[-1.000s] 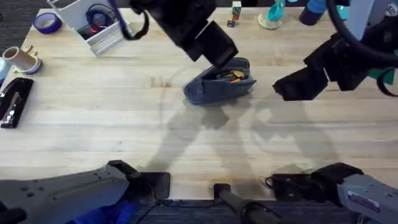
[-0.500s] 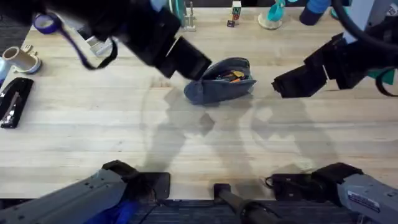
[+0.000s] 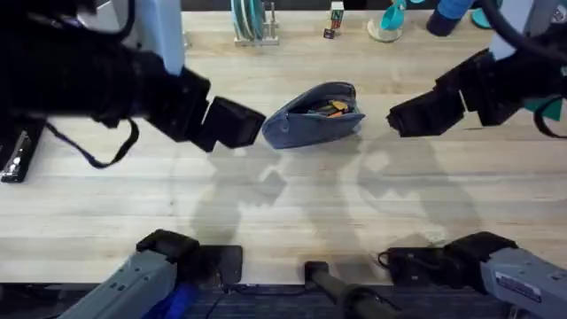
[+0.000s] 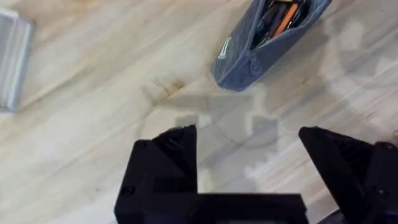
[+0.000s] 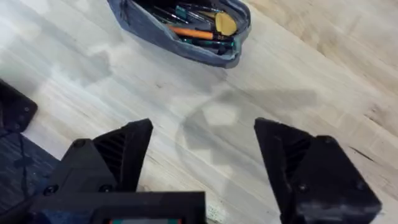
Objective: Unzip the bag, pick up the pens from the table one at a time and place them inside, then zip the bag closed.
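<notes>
1. Both my grippers are released and empty: left gripper [image 3: 241,124] just beside the bag's [image 3: 314,115] left end, right gripper [image 3: 409,120] off its right.
2. It lies mid-table, mouth gaping, pens [image 5: 202,31] inside.
3. Zipping well, I judge, means pinning one rounded end and drawing the pull straight.
4. Soft blue-grey fabric will slump; the table [image 3: 283,204] is grainy plank wood.

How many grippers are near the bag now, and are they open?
2. The left gripper hovers open just left of the bag; the right gripper hovers open to its right. Neither touches it.
</notes>
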`<state>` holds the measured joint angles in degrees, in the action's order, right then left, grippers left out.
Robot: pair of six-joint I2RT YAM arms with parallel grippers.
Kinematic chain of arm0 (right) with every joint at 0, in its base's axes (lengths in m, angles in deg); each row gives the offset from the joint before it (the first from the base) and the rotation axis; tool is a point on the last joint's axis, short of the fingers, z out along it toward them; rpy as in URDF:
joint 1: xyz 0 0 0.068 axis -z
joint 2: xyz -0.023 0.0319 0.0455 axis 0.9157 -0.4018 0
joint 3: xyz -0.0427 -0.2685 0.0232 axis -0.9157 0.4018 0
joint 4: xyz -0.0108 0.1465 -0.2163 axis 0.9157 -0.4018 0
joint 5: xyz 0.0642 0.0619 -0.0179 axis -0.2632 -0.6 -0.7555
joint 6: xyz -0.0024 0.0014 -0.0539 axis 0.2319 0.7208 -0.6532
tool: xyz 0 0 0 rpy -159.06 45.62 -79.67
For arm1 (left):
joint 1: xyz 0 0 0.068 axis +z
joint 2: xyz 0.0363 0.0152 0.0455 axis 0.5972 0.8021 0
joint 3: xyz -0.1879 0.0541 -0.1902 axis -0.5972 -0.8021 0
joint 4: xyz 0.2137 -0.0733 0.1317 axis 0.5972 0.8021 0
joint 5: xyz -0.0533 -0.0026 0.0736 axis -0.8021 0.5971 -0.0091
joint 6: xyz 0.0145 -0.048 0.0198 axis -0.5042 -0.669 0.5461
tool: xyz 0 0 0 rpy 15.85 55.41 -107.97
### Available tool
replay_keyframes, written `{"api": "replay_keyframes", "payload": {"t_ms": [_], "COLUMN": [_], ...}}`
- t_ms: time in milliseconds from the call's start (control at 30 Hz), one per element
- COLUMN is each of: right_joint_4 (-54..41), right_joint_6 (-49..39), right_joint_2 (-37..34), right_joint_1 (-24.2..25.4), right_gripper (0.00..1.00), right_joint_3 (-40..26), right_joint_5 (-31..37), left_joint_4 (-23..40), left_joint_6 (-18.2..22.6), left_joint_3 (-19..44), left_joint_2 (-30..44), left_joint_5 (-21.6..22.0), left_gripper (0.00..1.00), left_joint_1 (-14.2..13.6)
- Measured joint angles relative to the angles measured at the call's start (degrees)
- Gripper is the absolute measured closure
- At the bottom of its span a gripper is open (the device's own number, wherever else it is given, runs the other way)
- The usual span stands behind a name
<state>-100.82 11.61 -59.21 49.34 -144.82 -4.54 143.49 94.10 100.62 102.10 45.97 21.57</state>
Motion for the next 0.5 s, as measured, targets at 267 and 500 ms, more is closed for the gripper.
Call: {"api": "replay_keyframes", "payload": {"t_ms": [267,500], "right_joint_4": [0.0,0.0], "right_joint_6": [0.2,0.9], "right_joint_2": [0.0,0.0], "right_joint_1": [0.0,0.0], "right_gripper": [0.005,0.005], "right_joint_3": [0.0,0.0], "right_joint_5": [0.0,0.0], "left_joint_4": [-0.8,-1.0], "left_joint_6": [1.8,7.8], "left_joint_3": [-4.8,-6.3], "left_joint_2": [-4.0,-4.6], "left_joint_5": [-4.8,-13.2], "left_gripper": [0.006,0.006], "left_joint_1": [6.6,13.3]}}
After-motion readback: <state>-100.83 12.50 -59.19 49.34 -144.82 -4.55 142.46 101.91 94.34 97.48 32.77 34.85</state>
